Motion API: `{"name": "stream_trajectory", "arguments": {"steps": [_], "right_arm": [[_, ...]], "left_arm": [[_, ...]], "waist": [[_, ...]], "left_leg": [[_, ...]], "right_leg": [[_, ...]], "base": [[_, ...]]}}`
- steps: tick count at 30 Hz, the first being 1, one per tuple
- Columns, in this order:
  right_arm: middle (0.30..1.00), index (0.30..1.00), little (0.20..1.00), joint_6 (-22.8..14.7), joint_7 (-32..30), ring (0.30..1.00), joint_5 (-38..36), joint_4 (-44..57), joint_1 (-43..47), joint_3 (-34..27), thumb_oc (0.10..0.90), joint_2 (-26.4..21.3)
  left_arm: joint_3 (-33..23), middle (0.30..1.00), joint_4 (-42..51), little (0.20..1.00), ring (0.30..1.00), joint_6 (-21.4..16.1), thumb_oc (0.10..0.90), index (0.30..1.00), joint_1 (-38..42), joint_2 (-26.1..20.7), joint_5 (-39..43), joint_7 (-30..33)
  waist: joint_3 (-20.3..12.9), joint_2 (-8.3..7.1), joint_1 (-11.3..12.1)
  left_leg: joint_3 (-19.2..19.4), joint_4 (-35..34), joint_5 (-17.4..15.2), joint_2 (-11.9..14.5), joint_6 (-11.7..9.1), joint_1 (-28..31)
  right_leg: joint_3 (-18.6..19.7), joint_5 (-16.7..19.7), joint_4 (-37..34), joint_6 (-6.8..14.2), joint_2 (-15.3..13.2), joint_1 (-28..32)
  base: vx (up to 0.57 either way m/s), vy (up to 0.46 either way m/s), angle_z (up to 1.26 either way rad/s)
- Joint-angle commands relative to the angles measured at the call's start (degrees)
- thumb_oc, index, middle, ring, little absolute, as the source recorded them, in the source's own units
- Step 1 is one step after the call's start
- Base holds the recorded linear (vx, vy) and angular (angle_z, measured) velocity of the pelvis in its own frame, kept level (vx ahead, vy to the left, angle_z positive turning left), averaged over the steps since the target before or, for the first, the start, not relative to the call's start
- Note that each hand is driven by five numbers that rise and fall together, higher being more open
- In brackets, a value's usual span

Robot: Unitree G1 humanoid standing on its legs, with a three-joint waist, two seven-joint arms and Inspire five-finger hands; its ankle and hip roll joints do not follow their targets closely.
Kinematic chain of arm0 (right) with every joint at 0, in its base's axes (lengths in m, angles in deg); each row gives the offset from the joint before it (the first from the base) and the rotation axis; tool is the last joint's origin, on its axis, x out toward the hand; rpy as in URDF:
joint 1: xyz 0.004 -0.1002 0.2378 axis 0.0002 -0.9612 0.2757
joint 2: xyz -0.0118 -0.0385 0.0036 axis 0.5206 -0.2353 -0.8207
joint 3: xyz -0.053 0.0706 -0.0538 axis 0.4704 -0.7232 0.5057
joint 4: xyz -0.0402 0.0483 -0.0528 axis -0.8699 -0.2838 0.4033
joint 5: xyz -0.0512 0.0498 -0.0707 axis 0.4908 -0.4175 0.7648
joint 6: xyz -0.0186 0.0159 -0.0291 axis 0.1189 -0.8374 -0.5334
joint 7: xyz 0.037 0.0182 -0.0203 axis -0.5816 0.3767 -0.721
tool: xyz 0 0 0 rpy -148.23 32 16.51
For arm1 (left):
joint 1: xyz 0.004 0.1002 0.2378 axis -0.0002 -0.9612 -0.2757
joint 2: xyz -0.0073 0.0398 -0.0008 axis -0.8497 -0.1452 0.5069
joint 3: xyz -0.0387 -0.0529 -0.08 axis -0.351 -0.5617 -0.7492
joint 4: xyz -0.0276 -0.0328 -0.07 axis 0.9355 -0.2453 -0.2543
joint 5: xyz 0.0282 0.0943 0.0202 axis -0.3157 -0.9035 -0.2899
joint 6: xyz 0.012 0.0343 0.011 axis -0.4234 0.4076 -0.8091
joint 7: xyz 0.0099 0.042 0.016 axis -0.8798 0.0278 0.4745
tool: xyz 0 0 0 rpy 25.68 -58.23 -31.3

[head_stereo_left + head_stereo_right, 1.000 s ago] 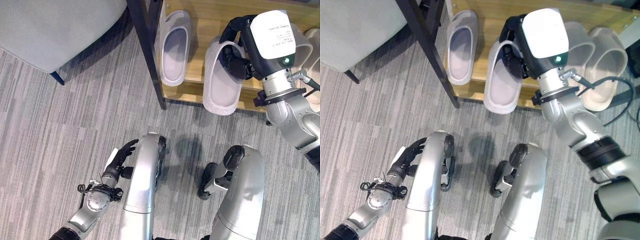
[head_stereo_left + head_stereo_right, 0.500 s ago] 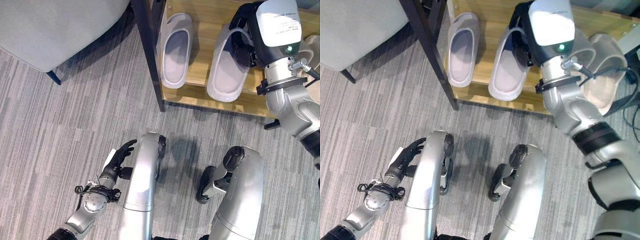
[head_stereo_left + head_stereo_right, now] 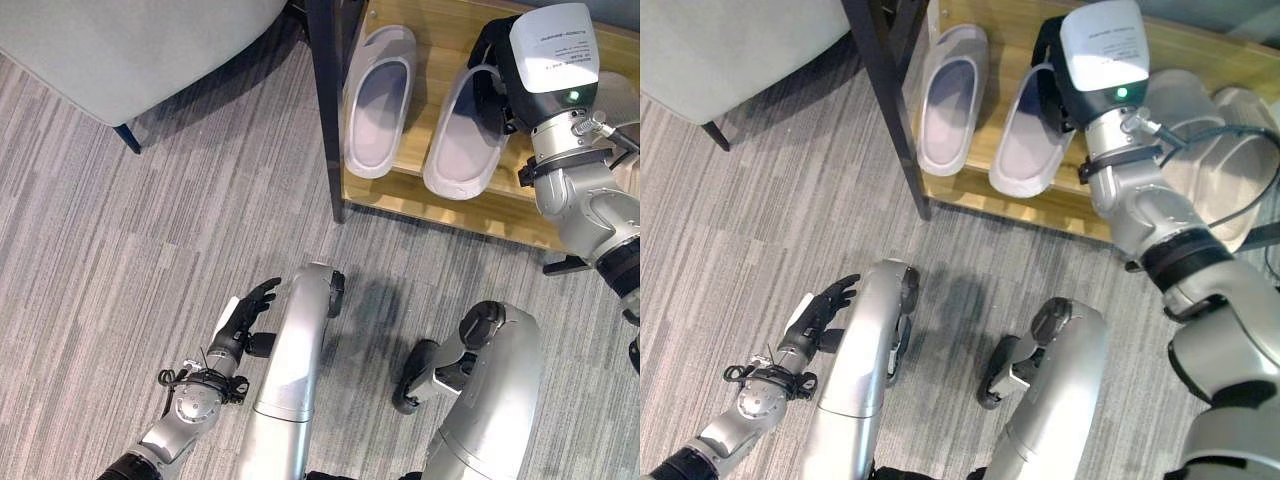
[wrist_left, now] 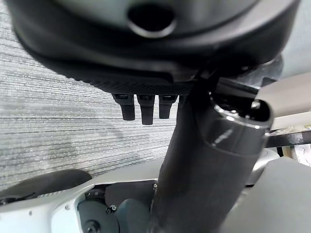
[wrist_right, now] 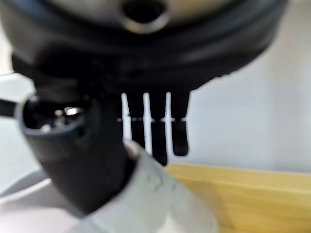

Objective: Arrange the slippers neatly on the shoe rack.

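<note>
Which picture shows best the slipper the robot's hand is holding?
The left eye view: the held slipper lies whole on the shoe rack, gripped by the right hand. The right eye view matches it. The right wrist view shows just its pale edge.

Two pale lilac-grey slippers (image 3: 378,105) (image 3: 463,140) lie on a honey-yellow wooden shoe rack (image 3: 455,200) with a black post (image 3: 328,110), over grey streaked carpet (image 3: 120,260), beside a plain light grey seat (image 3: 120,45).
</note>
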Motion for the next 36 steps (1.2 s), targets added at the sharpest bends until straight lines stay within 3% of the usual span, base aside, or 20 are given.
{"name": "stream_trajectory", "arguments": {"steps": [1,6,7,8,9,20,36], "right_arm": [[0.3,0.3,0.3,0.05,-3.79,0.3,-1.03,-1.07,12.25,-0.14,0.4,-1.24],[0.3,0.3,0.3,0.03,-4.0,0.3,-1.35,-3.8,13.12,0.6,0.4,0.19],[0.387,0.387,0.387,0.14,-4.03,0.387,-1.46,-4.41,13.3,0.69,0.458,0.59],[0.589,0.589,0.589,0.18,-4.16,0.589,-1.77,-5.31,13.43,0.72,0.593,1.65],[0.9,0.9,0.9,0.22,-4.09,0.9,-1.7,-5.87,13.81,1.06,0.8,1.97],[0.9,0.9,0.9,-0.99,-1.67,0.9,-2.91,-7.49,15.25,4.63,0.8,3.59],[0.9,0.9,0.9,-3.19,-1.09,0.9,-2.15,6.75,12.14,5.06,0.8,-0.8]], "left_arm": [[0.64,0.9,3.26,0.9,0.9,-3.88,0.8,0.9,1.06,-1.67,0.56,3.88],[1.22,0.9,3.24,0.9,0.9,-4.02,0.8,0.9,1.31,-2.17,0.54,4.1],[1.33,0.9,3.2,0.9,0.9,-4.03,0.8,0.9,1.38,-2.24,0.61,4.15],[1.63,0.9,3.16,0.9,0.9,-4.04,0.8,0.9,1.59,-2.42,0.44,4.34],[1.78,0.9,3.15,0.9,0.9,-4.09,0.8,0.9,1.62,-2.64,0.31,4.4],[2.42,0.9,2.86,0.9,0.9,-3.98,0.8,0.9,1.73,-3.77,0.77,4.15],[0.88,0.9,2.88,0.9,0.9,-3.05,0.8,0.9,-0.71,-4.97,-0.95,3.87]], "waist": [[-1.29,0.54,3.91],[-1.29,0.74,4.06],[-1.29,0.78,4.08],[-1.29,0.87,4.21],[-1.29,0.95,4.3],[-1.29,1.03,4.3],[-1.29,0.6,2.87]], "left_leg": [[-2.27,-1.97,-6.22,0.2,-2.06,-2.49],[-2.62,-2.24,-6.04,0.08,-2.38,-2.49],[-2.65,-2.26,-6.05,0.1,-2.43,-2.49],[-2.73,-2.16,-6.13,0.12,-2.55,-2.49],[-2.75,-2.11,-6.12,0.17,-2.56,-2.49],[-3.47,-1.78,-5.96,0.18,-3.18,-2.49],[-3.56,-0.9,-5.87,0.72,-2.87,-2.49]], "right_leg": [[-0.31,-2.04,2.37,-2.78,-2.82,0.35],[-0.54,-2.15,2.52,-2.99,-3.17,0.35],[-0.63,-2.06,2.51,-2.96,-3.25,0.35],[-0.66,-2.06,2.49,-3.09,-3.25,0.35],[-0.8,-2.07,2.5,-3.12,-3.32,0.35],[-1.32,-1.74,2.45,-2.86,-3.61,0.35],[-1.1,-1.57,2.24,-2.4,-3.42,0.35]], "base": [[-0.01,-0.021,0.03],[-0.01,-0.026,0.04],[-0.01,-0.015,0.04],[-0.02,-0.015,0.04],[-0.02,-0.013,0.03],[0.0,0.0,0.0],[0.0,0.0,0.0]]}}
